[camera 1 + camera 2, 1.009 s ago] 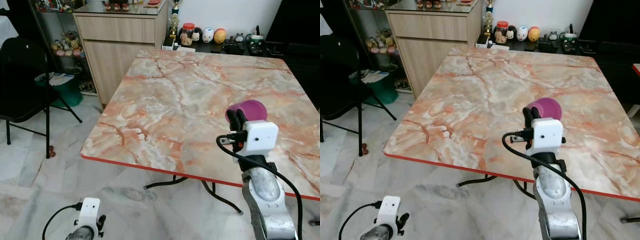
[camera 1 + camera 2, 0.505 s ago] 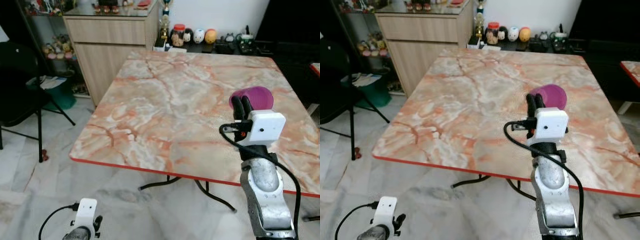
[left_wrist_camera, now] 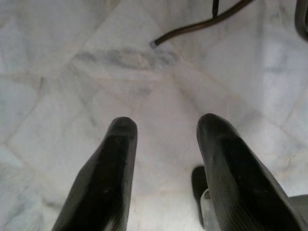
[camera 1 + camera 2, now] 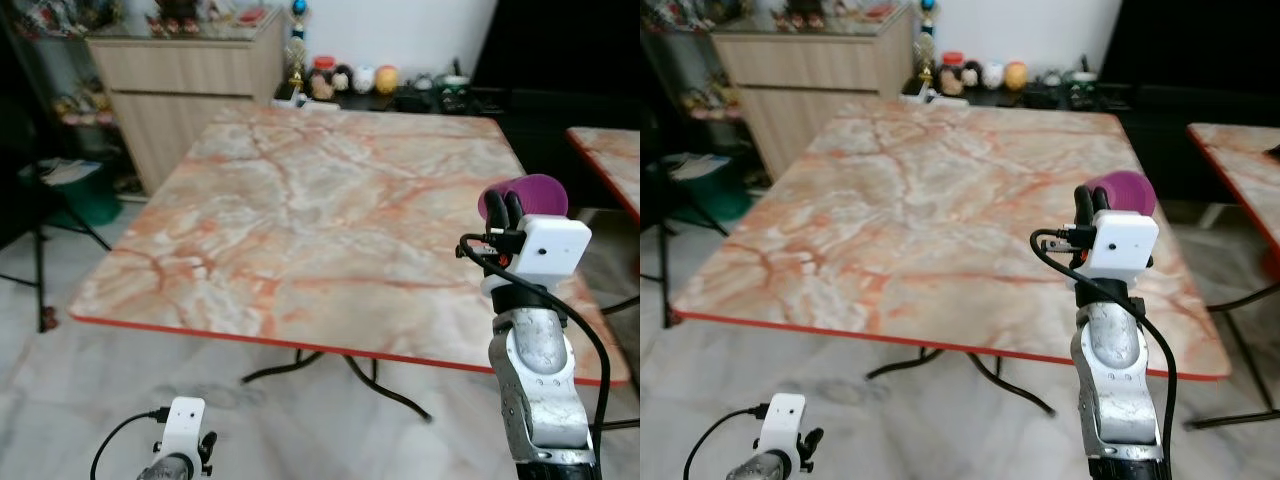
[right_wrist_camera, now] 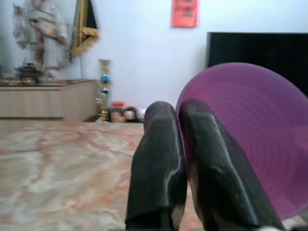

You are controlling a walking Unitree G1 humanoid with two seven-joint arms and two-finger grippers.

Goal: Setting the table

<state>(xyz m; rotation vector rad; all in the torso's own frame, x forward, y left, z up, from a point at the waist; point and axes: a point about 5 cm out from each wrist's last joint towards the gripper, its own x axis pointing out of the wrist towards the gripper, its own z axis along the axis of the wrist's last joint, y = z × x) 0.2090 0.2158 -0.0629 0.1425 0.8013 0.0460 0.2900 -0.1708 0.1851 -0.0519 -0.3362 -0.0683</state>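
Observation:
A square table [image 4: 300, 200] with an orange marble top and red edge stands in front of me. My right gripper [image 4: 505, 205] is raised over the table's near right part, shut on the rim of a purple bowl [image 4: 535, 193]. In the right wrist view the two black fingers [image 5: 163, 159] pinch the purple bowl's [image 5: 245, 139] edge, and the bowl stands on edge to one side of them. My left gripper [image 3: 163, 130] hangs low by my side, open, pointing at the tiled floor.
A wooden cabinet [image 4: 180, 90] and a low dark shelf with figurines [image 4: 370, 80] stand behind the table. A second marble table [image 4: 1240, 160] is at the right. Black table legs [image 4: 340, 370] cross underneath. A dark chair leg [image 4: 40, 280] stands at the left.
The camera has swung right, so the table sits further left in view and a second table has come into sight. The right gripper still holds the bowl.

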